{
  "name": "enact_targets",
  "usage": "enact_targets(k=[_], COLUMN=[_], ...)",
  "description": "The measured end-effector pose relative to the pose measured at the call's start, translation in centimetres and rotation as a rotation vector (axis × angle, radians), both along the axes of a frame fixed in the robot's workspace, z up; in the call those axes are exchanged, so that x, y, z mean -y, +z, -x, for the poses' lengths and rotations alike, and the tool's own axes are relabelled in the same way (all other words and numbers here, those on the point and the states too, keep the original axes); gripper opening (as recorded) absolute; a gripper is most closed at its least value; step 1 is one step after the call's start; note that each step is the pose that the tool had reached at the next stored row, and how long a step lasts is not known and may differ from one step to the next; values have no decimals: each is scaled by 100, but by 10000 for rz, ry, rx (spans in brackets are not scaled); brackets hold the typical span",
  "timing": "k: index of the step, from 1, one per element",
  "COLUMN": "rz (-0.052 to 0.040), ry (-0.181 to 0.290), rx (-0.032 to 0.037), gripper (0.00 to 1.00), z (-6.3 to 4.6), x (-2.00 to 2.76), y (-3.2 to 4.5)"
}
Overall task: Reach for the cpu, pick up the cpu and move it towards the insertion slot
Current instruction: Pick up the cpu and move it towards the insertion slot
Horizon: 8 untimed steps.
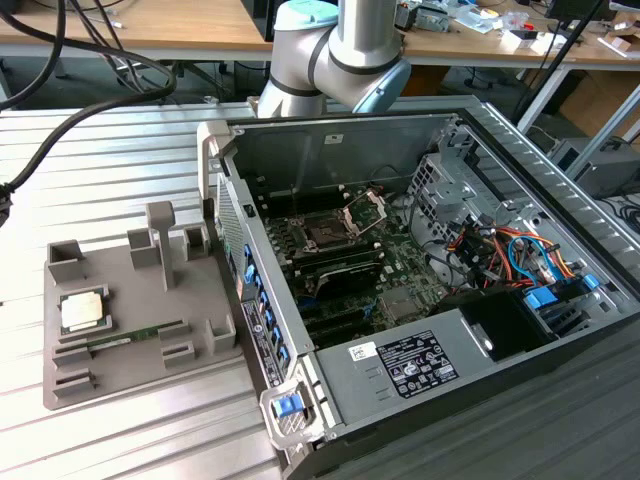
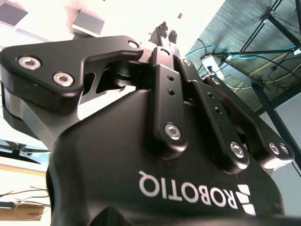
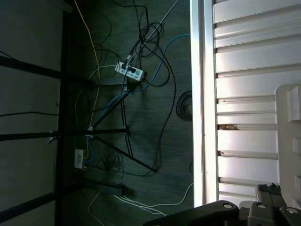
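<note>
The cpu [image 1: 82,312], a small flat square chip, silvery-white with a tan rim, lies flat in a recess of a grey plastic tray [image 1: 120,378]. Well apart at its two o'clock in the exterior view sits the insertion slot [image 1: 327,234], a dark square socket in silvery metal framing, its hinged bracket [image 1: 366,211] swung open.

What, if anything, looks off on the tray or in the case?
Nothing stands out. The cpu lies flat in its recess on the grey tray, the memory stick lies in its groove beside it, and the insertion slot has its bracket hinged up, open.
</note>
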<state>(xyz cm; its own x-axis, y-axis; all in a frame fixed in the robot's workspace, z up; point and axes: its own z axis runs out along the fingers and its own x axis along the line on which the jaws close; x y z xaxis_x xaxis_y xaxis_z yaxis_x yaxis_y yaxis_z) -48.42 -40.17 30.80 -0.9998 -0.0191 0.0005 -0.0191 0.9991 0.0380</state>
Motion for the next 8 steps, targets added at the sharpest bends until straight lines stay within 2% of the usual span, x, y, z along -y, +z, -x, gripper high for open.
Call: enact_targets(k=[8], rz=[1], ry=[1], rx=[0], gripper=[10], z=[15], x=[0], y=[-25])
